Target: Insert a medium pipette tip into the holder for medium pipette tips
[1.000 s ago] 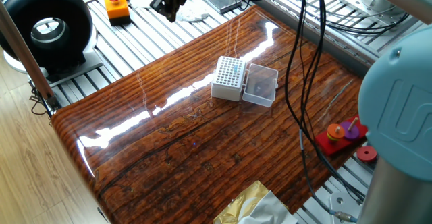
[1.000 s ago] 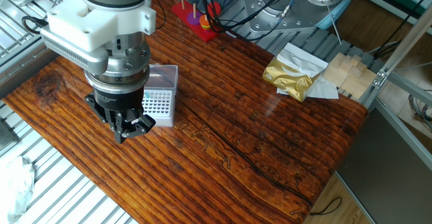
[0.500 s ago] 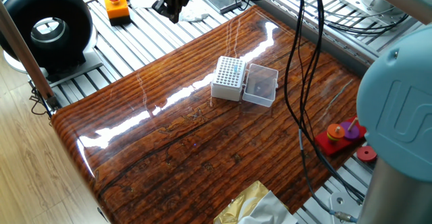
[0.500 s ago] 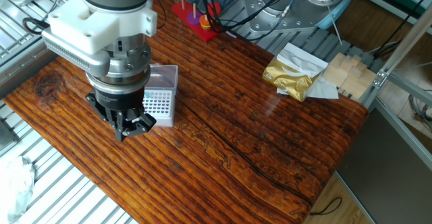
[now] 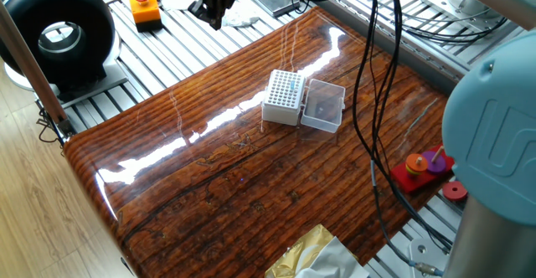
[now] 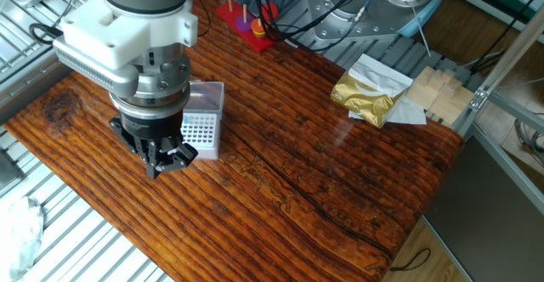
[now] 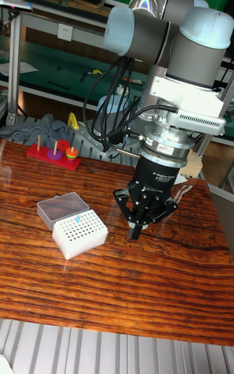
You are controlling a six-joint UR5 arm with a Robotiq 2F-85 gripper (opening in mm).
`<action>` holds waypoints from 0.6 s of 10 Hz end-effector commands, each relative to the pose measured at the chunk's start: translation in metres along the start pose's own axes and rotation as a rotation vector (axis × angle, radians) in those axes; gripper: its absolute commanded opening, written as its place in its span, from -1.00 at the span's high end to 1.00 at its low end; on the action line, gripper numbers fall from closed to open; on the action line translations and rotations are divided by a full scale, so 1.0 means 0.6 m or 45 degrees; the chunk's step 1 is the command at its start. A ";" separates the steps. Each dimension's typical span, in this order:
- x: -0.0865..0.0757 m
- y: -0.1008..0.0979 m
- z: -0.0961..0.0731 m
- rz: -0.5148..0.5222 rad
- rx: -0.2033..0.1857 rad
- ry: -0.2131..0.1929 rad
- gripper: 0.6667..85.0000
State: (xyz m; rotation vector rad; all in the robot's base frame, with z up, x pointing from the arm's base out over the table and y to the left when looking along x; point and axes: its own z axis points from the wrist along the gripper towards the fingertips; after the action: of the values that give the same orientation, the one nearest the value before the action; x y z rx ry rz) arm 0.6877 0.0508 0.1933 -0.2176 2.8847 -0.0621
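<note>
White holder (image 7: 78,233) sits left of our gripper (image 7: 136,232) in the tall view, lid open, well apart. We see the fingers nearly together; whether they pinch the tip we cannot tell, nor where it lies.

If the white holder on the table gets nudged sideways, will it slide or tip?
Likely slides: the holder is squat, flat on the glossy table. Its open clear lid lies alongside, probably bracing that side. Looks light plastic, so easily shoved.
</note>
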 end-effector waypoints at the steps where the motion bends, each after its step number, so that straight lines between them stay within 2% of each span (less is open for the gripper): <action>1: -0.003 0.004 -0.001 0.011 -0.015 -0.007 0.99; 6: 0.000 0.002 0.000 0.001 -0.009 0.003 0.99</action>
State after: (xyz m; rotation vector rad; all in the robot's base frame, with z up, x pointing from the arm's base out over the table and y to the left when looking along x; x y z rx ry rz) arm 0.6878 0.0511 0.1929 -0.2193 2.8857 -0.0630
